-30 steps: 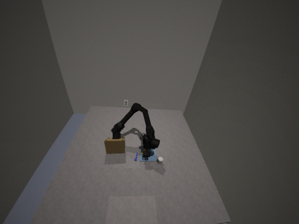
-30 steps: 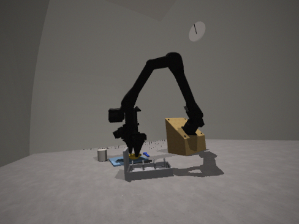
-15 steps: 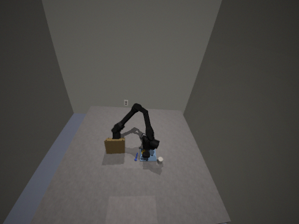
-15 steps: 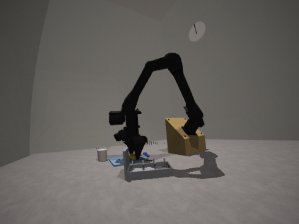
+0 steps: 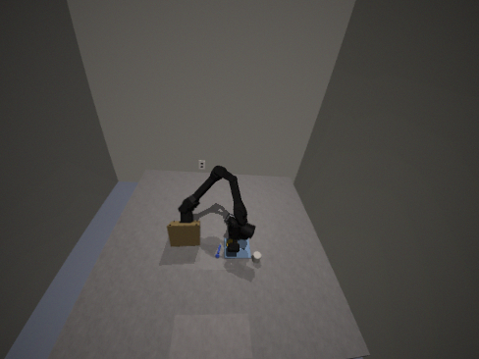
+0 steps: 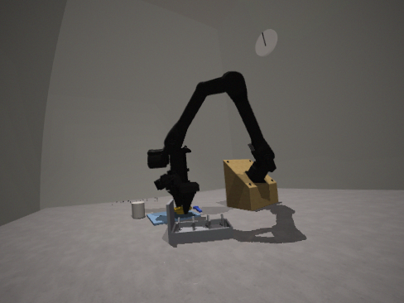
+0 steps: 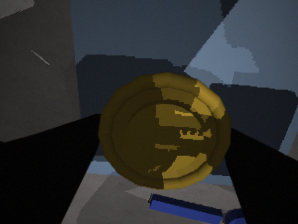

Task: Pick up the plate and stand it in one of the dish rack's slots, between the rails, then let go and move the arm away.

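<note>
The jaws stand well apart yet clamped on the yellow plate (image 5: 230, 240) (image 6: 179, 210) (image 7: 165, 131), one finger against each side of its rim, so the plate lies squarely between them. In the wrist view its round face looks up toward the camera: the gripper (image 5: 234, 246) (image 6: 185, 212) (image 7: 163, 128) points down and grips across the plate's full width, with the disc lying about flat at the blue mat (image 5: 245, 254) (image 6: 156, 218) (image 7: 145, 32). Being round, the plate has no long axis; what counts is its plane, which is level where a slot needs it upright. The grey dish rack (image 6: 200, 236) stands beside the mat, on the exterior camera's side, its posts upright and its taller end wall nearest the gripper. The coming move, I judge, is a lift, then a turn of the plate onto its edge, in line with a slot, before lowering. Held only by opposite rim points, it could swivel between the fingers.
</note>
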Controlling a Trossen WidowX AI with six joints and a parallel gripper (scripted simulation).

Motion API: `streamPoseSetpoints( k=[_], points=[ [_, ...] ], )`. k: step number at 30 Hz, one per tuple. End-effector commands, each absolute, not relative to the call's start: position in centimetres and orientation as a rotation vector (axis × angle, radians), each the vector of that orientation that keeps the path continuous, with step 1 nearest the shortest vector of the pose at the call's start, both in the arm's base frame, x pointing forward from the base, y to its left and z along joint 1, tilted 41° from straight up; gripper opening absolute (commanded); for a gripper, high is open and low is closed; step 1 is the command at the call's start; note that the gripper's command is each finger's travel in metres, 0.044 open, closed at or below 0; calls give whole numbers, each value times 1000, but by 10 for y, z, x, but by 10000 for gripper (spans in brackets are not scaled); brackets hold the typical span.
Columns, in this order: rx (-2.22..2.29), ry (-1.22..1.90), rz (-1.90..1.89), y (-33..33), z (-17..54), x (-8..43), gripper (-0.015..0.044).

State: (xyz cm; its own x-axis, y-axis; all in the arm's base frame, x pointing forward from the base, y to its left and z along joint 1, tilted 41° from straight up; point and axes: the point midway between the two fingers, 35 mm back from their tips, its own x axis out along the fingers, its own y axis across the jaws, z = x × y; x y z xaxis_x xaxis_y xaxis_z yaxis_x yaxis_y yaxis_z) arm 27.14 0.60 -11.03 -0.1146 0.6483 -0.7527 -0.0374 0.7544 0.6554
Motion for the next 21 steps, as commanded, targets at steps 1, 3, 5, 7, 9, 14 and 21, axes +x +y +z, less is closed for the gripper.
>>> streamPoseSetpoints(
  k=[1,3,5,7,9,14,21],
  points=[
    [490,1578,620,-9,-99,282,122],
    [489,1578,618,-17,-91,285,69],
    [488,1578,616,-25,-83,288,17],
    [487,1578,615,-32,-76,291,0],
    [486,1578,614,-39,-68,293,0],
    [485,1579,613,-58,-48,297,0],
    [488,1579,611,-80,-23,302,0]
  ],
)
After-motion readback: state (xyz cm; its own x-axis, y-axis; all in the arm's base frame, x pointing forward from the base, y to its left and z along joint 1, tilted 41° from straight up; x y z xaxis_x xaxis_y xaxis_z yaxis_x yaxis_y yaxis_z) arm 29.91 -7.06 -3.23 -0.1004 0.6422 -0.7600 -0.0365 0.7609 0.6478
